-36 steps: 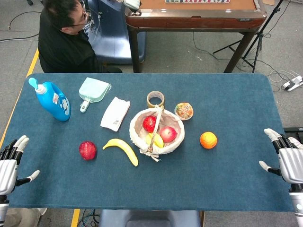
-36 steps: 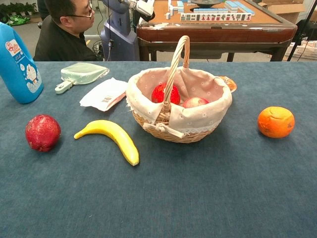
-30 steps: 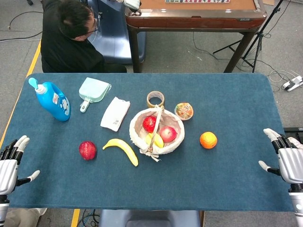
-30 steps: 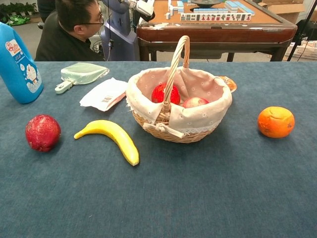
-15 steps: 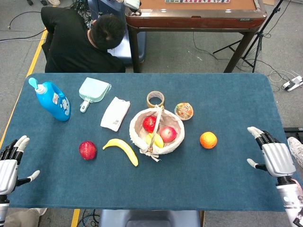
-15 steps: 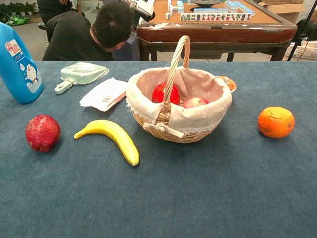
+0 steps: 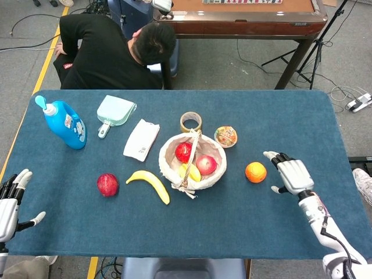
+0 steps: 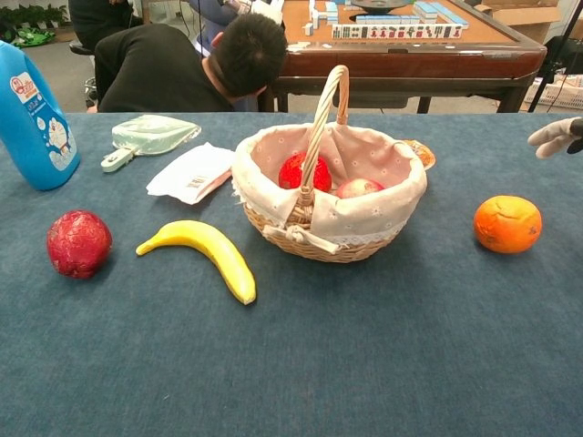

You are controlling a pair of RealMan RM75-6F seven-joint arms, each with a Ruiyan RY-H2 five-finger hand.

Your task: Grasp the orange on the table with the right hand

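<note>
Chest view: cartoon-labelled blue bottle (image 8: 32, 105)

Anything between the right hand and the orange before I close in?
Nothing: in the head view only bare blue cloth separates the right hand, fingers spread, from the orange. The basket sits on the orange's far side.

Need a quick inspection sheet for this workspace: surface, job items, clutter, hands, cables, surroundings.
Surface: blue cloth table, flat.
Job's things: orange on the cloth right of the basket, untouched.
Clutter: basket holding fruit; banana; red fruit; blue bottle; dustpan; white packet; tape roll; jelly cup.
Hands: right hand open beside the orange, not touching; left hand open at the near left corner.
Cables: floor cables and power strip right of the table.
Surroundings: person bent over behind the table; mahjong table.
</note>
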